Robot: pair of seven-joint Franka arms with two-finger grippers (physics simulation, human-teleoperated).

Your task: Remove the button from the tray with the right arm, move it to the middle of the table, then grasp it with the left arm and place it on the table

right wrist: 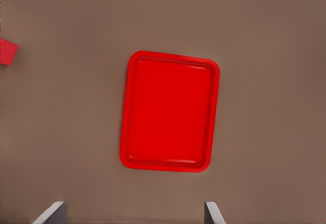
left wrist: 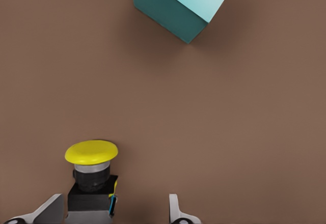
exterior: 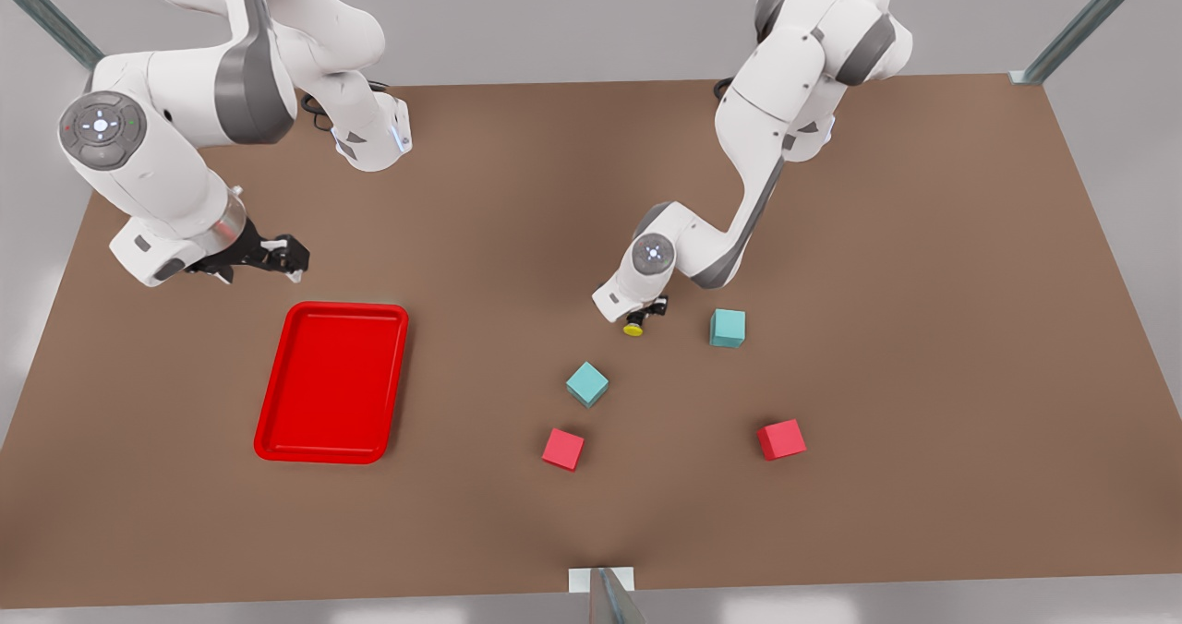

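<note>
Button [exterior: 633, 329] status: out of the tray [exterior: 332, 382] and located at mid-table, between the two teal cubes [exterior: 587, 384] [exterior: 728, 328], directly under the left gripper [exterior: 644, 315]. In the left wrist view the button [left wrist: 91, 175] lies on its side with its yellow cap pointing away from the gripper; its dark body sits against one finger [left wrist: 51, 210] while the other finger [left wrist: 174, 208] is well apart from it, so the jaws are spread and not clamping it. Whether the body already rests on the table [exterior: 923, 329] cannot be told for certain, though it appears to be at or very near the surface. The right gripper [exterior: 277, 257] hangs beyond the far end of the tray at the front view's left, holding nothing; the right wrist view shows its fingers [right wrist: 51, 213] set wide apart above the tray [right wrist: 170, 112], which contains nothing. Two red cubes [exterior: 563, 448] [exterior: 781, 439] lie nearer the front edge, untouched. Judgement: removal from the tray and transfer to the middle appear complete; the left arm has yet to grasp the button, and the placing is still to come. Remaining: close the left gripper on the button, grasp it and set it on the table. The right arm waits.
</note>
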